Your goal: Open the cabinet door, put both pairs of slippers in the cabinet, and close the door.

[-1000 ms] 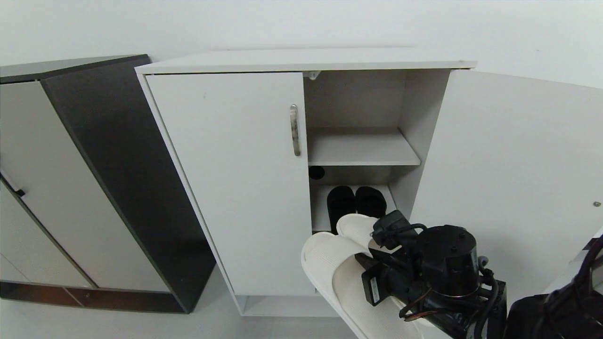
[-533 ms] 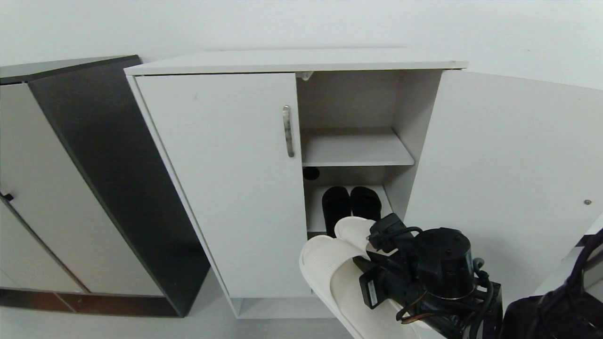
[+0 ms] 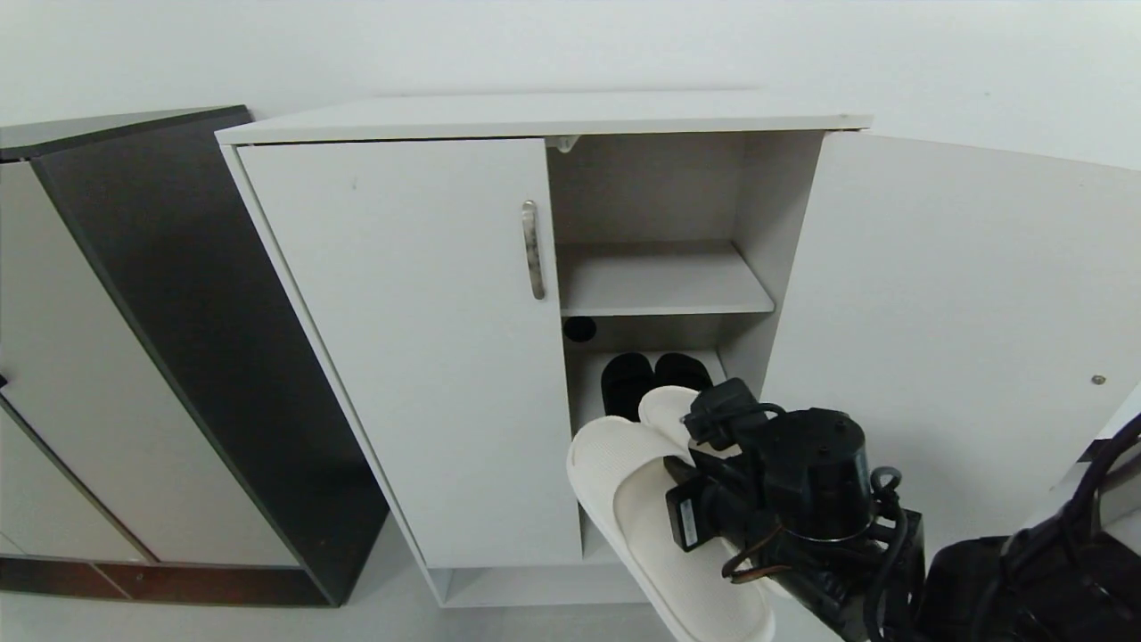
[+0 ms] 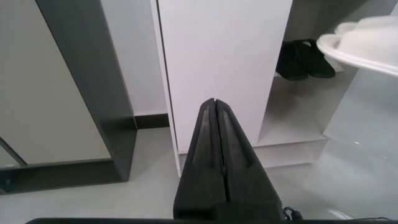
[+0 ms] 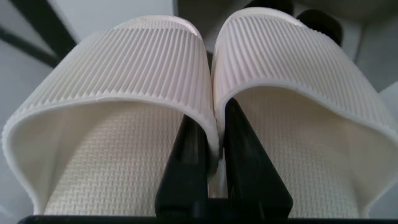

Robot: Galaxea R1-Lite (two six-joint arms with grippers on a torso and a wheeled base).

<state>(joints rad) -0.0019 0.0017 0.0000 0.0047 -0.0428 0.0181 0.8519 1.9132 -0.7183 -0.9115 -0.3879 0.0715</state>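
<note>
Now right tool (image 5: 214,127), clamping white slippers (image 3: 637,486), closer to cabinet (image 3: 535,111).

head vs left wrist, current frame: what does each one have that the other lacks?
Head, not left wrist: the door handle, the upper shelf and the cabinet top. Left wrist, not head: the left claw, shut. Both: the closed left door, the black slippers on the lower shelf, and the white slippers in front of the opening.
</note>
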